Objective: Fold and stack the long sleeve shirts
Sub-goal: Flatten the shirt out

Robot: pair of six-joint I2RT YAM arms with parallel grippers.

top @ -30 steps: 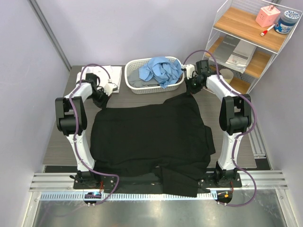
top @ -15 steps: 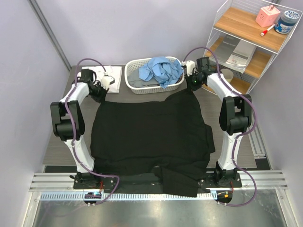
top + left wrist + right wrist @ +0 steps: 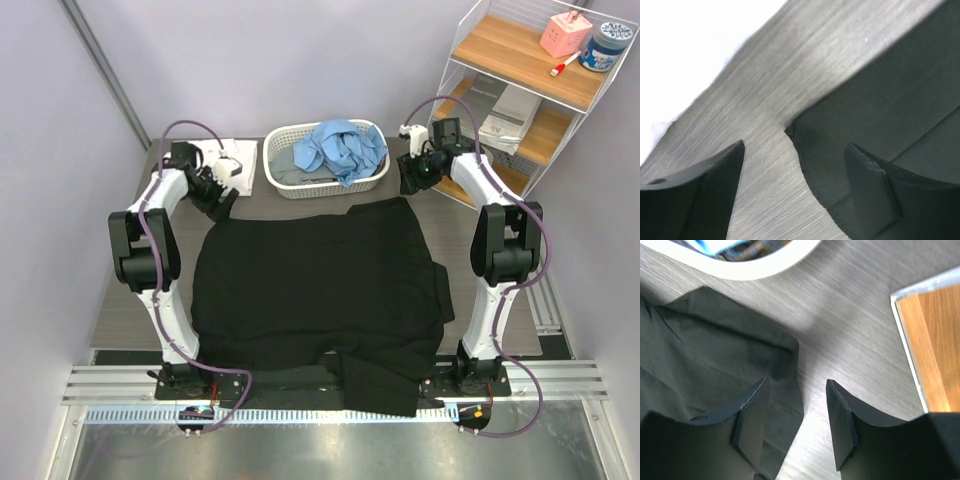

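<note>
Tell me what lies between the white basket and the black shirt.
A bare strip of table separates basket from black shirt, per the top view.

Black shirt [image 3: 315, 285] lies spread flat, blue shirt [image 3: 340, 148] crumpled.

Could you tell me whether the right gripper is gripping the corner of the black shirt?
No, the right gripper is open, and the corner of the black shirt lies loose on the table beneath it.

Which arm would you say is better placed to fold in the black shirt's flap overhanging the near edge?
Likely the right: the flap of the black shirt lies nearer that arm's base, and the right gripper is open and empty. The left gripper sits diagonally opposite.
</note>
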